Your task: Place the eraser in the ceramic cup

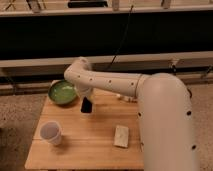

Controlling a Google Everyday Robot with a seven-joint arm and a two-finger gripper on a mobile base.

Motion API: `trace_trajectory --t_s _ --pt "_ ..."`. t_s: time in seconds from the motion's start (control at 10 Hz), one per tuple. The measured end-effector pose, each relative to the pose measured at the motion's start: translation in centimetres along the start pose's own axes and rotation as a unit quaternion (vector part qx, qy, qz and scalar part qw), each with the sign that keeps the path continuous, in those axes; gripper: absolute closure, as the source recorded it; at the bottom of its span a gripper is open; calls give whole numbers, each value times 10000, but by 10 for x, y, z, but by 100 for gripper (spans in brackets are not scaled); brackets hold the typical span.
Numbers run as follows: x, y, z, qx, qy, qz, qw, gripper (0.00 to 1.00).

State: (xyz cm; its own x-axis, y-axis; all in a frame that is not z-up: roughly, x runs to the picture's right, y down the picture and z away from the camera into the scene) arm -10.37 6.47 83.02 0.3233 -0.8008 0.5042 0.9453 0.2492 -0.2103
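The eraser point(86, 105), a small flat black slab, hangs on end from my gripper point(86, 98), well above the wooden table point(85, 150). The gripper is shut on it, at the end of the white arm that reaches in from the right. The ceramic cup point(51, 133), small and white, stands upright near the table's front left corner. It is below and to the left of the gripper, about a cup's width away. The gripper's fingers are mostly hidden behind the wrist.
A green bowl point(62, 92) sits at the table's back left, right beside the gripper. A pale cream block point(121, 135) lies at the front right. My bulky white arm point(165, 115) covers the table's right side. Speckled floor surrounds the table.
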Motion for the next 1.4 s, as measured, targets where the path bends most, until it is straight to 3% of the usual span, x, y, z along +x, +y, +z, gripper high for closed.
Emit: trace_trajectory --t_s 0.6,1.1,1.4 --pt "-34 -17 -37 -56 113 -541 9985 100" --pt "-77 -36 -65 -83 209 -1060 9941 100" --pt "-116 -51 -82 -76 338 -1421 9892 100"
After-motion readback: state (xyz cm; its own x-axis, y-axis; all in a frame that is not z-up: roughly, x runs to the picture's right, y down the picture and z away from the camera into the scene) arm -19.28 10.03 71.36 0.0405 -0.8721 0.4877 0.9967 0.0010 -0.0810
